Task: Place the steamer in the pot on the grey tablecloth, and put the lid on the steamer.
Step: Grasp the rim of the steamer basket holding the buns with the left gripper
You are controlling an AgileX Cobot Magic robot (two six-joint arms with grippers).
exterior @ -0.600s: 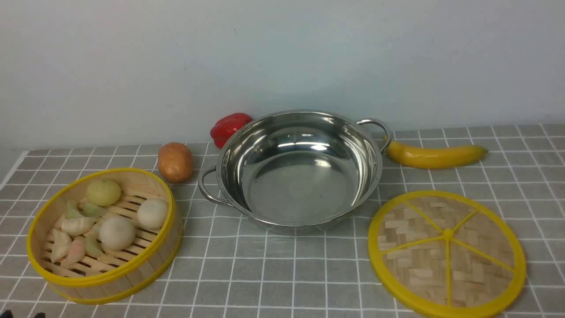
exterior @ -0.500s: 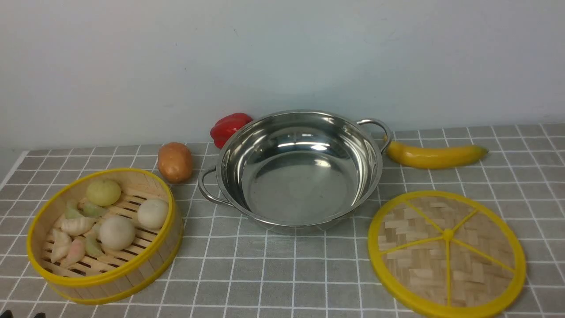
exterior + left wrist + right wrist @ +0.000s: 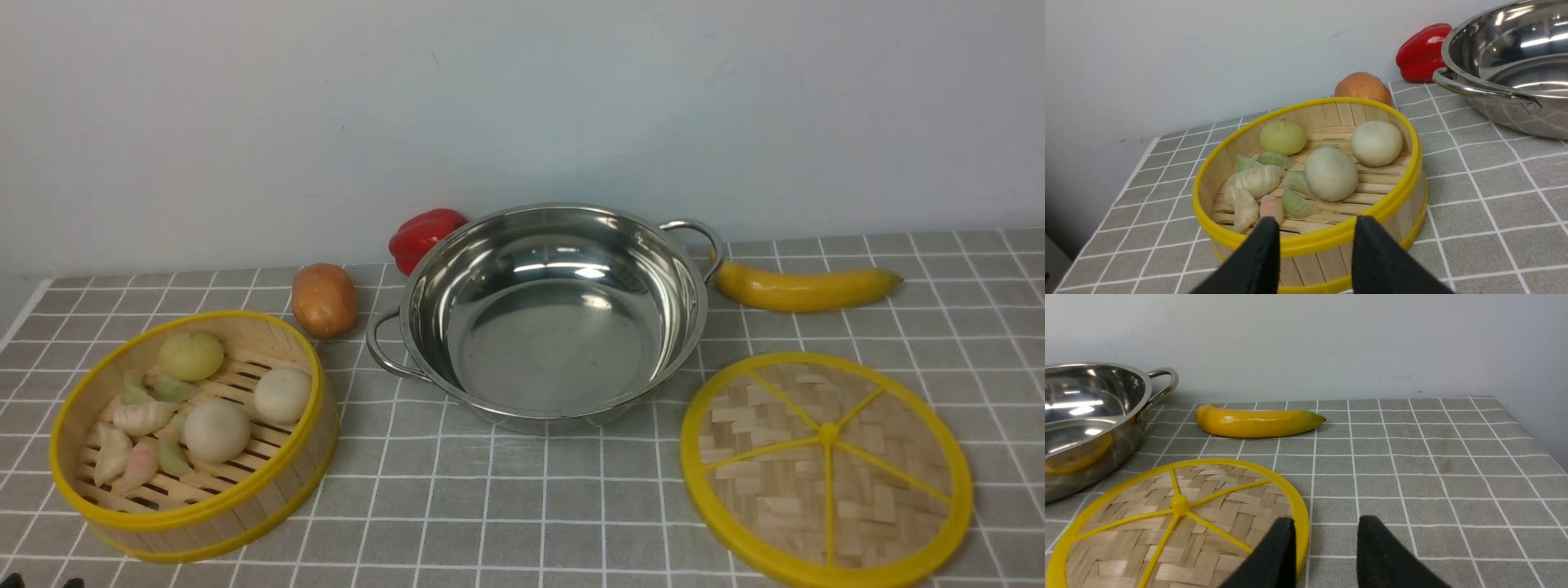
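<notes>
Running this remotely, I've got both the left gripper (image 3: 1315,228) and right gripper (image 3: 1327,526) partway open, holding nothing; steamer (image 3: 196,437) sits left of the empty pot (image 3: 555,318), lid (image 3: 826,469) to its right.

On your left, the bamboo steamer (image 3: 282,482) sits upright, yellow-rimmed and slat-floored, holding pale toy buns and dumplings. Before you, the shiny two-handled stainless-steel pot (image 3: 555,351) stands upright and empty on the white-gridded grey tablecloth (image 3: 506,506). To your right, the round woven-bamboo lid (image 3: 784,490) lies flat on the cloth, its yellow spokes facing up.
</notes>
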